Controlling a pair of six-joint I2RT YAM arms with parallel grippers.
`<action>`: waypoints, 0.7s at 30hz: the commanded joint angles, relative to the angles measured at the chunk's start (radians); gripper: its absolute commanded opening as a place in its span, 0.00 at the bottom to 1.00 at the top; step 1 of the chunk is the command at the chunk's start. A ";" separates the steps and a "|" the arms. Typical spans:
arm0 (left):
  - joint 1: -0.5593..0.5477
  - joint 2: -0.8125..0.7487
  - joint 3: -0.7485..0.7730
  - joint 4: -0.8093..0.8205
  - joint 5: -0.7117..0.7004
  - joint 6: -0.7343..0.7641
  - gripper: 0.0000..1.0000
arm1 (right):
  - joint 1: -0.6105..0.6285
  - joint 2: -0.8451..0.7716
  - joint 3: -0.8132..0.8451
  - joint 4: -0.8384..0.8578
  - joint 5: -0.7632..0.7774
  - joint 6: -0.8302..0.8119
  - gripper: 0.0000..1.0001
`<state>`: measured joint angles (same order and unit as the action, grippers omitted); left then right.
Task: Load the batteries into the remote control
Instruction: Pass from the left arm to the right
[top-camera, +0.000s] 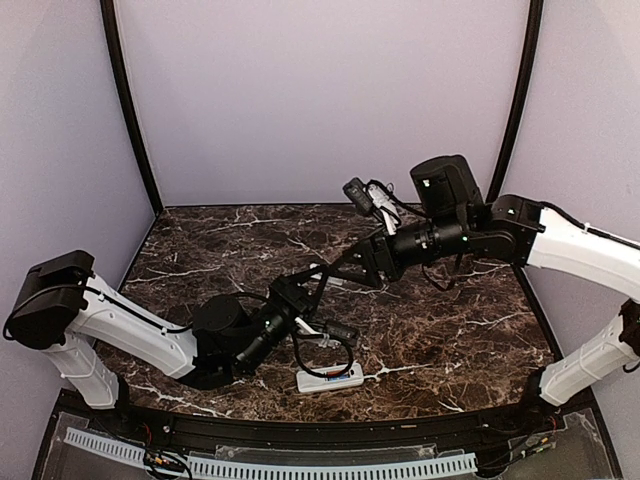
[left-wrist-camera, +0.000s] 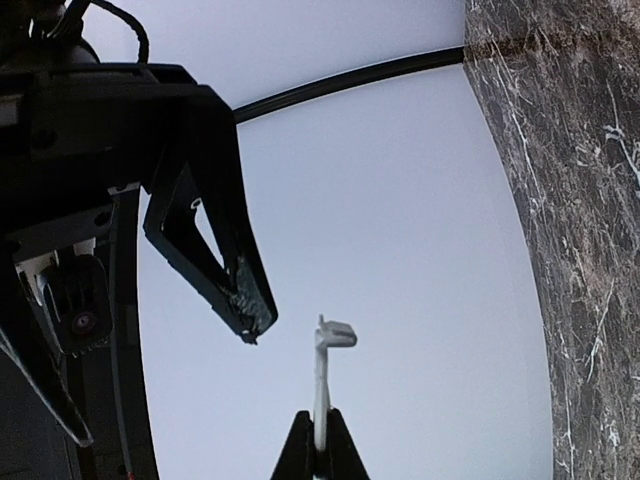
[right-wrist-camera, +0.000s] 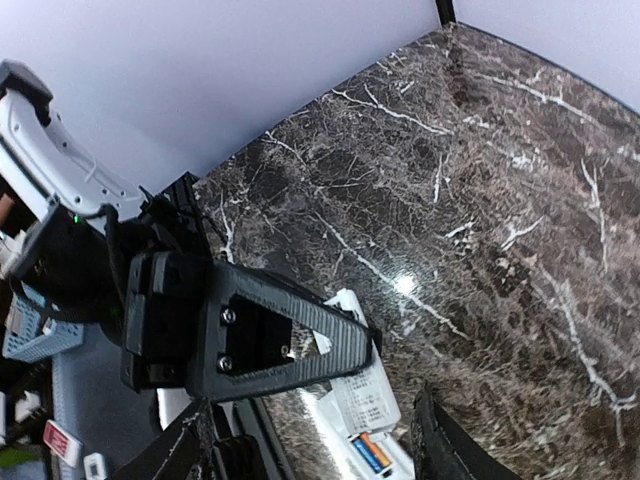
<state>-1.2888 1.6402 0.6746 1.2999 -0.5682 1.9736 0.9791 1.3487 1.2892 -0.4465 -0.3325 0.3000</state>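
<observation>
Batteries (right-wrist-camera: 371, 455), one blue and one orange, are lying side by side inside the remote control (top-camera: 330, 378) at the near edge of the counter (top-camera: 450, 330). Above it, the left gripper (left-wrist-camera: 320, 445) is pinching a thin white cover piece (left-wrist-camera: 322, 370) in its jaws. Beyond, the right gripper (right-wrist-camera: 312, 415) is hanging with jaws spread near that piece's free end.

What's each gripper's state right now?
Left gripper: closed, pinching a thin white piece.
Right gripper: open, holding nothing.
</observation>
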 joint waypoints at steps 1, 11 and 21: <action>-0.006 -0.036 0.007 0.318 -0.026 0.013 0.00 | 0.028 -0.087 -0.089 0.118 0.041 -0.296 0.63; -0.006 -0.047 0.008 0.318 -0.020 0.001 0.00 | 0.104 -0.050 -0.136 0.195 0.198 -0.689 0.64; -0.006 -0.049 0.005 0.317 -0.015 -0.005 0.00 | 0.081 0.049 -0.089 0.197 0.254 -0.692 0.47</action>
<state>-1.2888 1.6264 0.6746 1.3113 -0.5804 1.9781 1.0718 1.3930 1.1683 -0.2909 -0.1062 -0.3721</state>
